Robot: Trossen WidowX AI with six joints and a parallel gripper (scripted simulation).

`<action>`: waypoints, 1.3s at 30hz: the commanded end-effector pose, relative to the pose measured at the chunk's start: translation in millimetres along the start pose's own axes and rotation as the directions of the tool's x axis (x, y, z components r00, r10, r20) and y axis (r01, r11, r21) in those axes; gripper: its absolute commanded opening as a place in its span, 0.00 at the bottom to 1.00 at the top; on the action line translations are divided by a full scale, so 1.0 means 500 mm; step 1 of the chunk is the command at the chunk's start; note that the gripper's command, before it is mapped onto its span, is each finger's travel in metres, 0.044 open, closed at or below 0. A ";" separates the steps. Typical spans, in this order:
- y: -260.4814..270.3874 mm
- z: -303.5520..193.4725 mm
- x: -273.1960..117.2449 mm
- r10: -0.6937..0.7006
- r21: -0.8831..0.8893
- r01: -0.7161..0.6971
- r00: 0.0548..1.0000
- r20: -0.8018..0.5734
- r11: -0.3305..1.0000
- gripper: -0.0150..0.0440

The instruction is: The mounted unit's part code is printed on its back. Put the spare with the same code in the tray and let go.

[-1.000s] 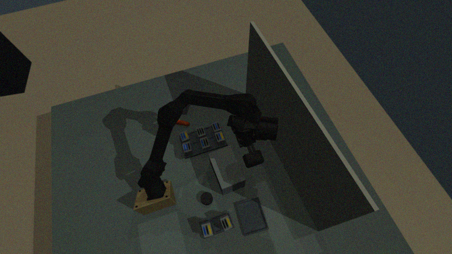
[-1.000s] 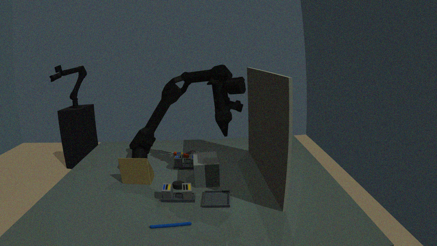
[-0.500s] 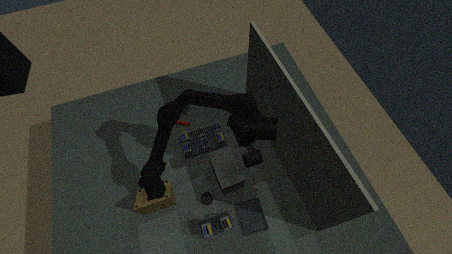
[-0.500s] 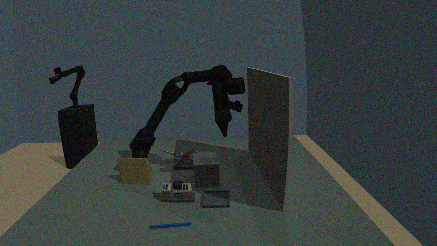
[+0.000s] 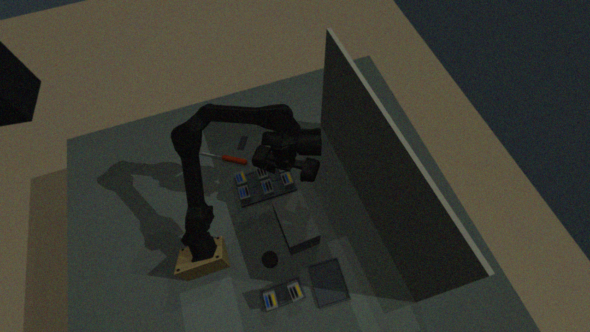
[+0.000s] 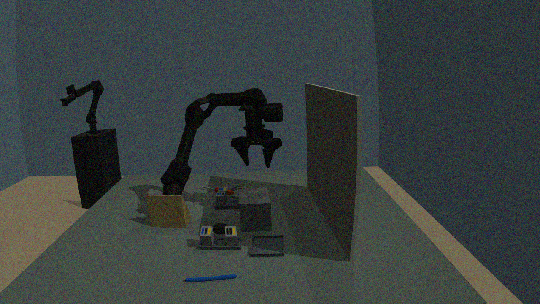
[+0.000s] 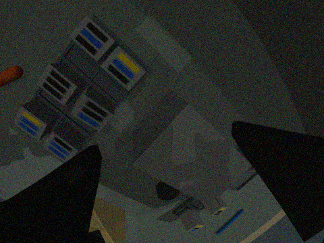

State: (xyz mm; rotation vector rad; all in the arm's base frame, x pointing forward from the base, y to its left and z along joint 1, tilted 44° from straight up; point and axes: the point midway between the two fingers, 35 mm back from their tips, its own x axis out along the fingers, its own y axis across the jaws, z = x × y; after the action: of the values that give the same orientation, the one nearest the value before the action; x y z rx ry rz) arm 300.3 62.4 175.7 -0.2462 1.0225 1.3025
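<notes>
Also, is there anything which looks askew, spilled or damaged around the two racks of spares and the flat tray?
Nothing stands out: the larger rack, smaller rack and flat tray show no visible spill or damage, though dim light hides fine detail.

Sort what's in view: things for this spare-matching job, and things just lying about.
For the job:
- gripper
- grey box, apparently the mounted unit
- striped blocks, the spares
- tray

Apparently just lying about:
- screwdriver
- blue stick
- round black thing
- small dark flat piece
</notes>
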 end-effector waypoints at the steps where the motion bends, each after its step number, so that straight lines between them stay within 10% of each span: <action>1: 0.135 -0.004 0.047 0.044 -0.507 -0.040 0.999 -0.005 0.861 1.00; 15: 0.166 -0.010 0.057 0.052 -0.612 -0.046 0.999 -0.007 0.789 1.00; 21: 0.165 -0.012 0.125 0.052 -0.613 -0.044 0.999 -0.006 0.789 0.76; 39: 0.164 -0.012 0.157 0.051 -0.613 -0.044 0.999 -0.007 0.789 0.76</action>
State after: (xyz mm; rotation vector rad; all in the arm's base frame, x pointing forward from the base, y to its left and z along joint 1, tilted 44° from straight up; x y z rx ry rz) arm 221.1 132.3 149.4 -0.7202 0.5608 1.6525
